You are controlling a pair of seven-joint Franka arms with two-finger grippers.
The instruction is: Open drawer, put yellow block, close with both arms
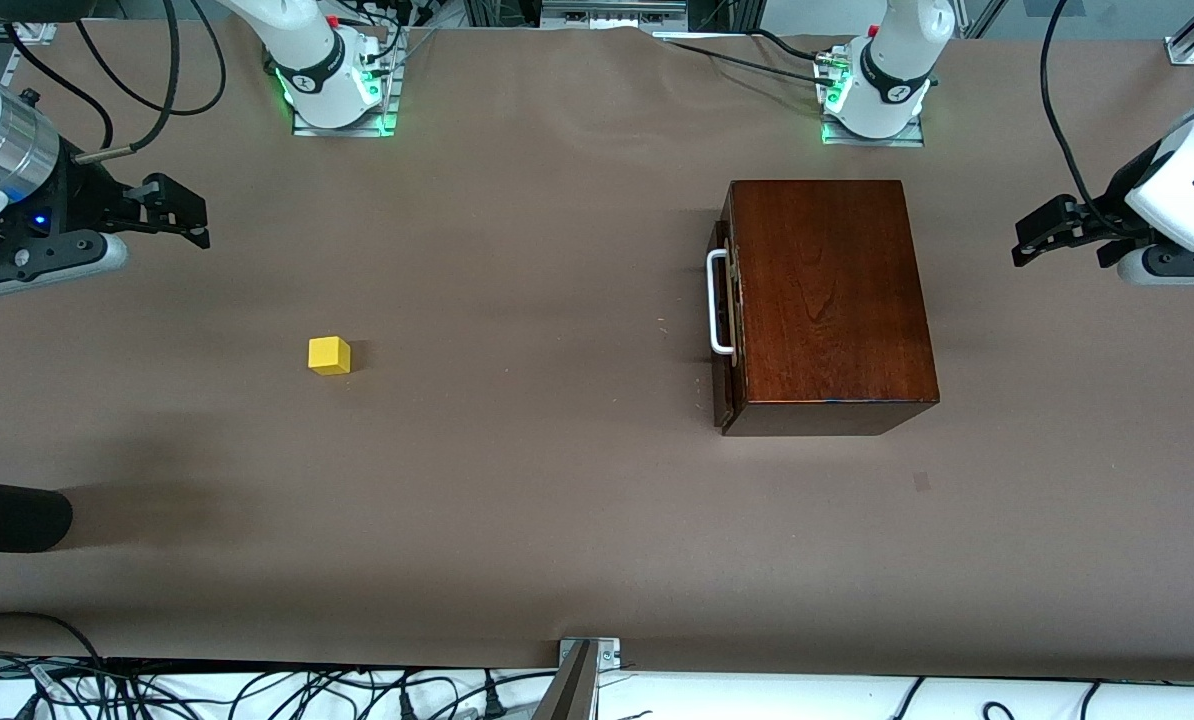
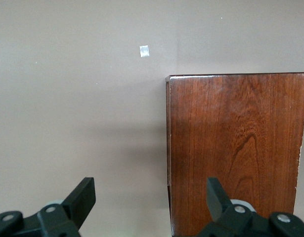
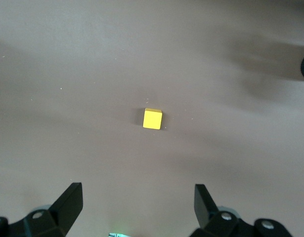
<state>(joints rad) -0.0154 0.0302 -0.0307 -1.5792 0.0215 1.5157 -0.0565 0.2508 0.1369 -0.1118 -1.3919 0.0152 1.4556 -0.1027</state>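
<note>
The mahogany box stands toward the left arm's end of the table. Its drawer is shut, and the white bar handle faces the right arm's end. The yellow block lies on the brown table toward the right arm's end, well apart from the box. My right gripper is open and empty, up in the air at that end. In the right wrist view the block lies ahead of the gripper. My left gripper is open and empty beside the box. The left wrist view shows this gripper over the box's edge.
A black rounded object pokes in at the table's edge at the right arm's end, nearer to the front camera than the block. A small grey patch marks the table nearer to the camera than the box. The arm bases stand along the top.
</note>
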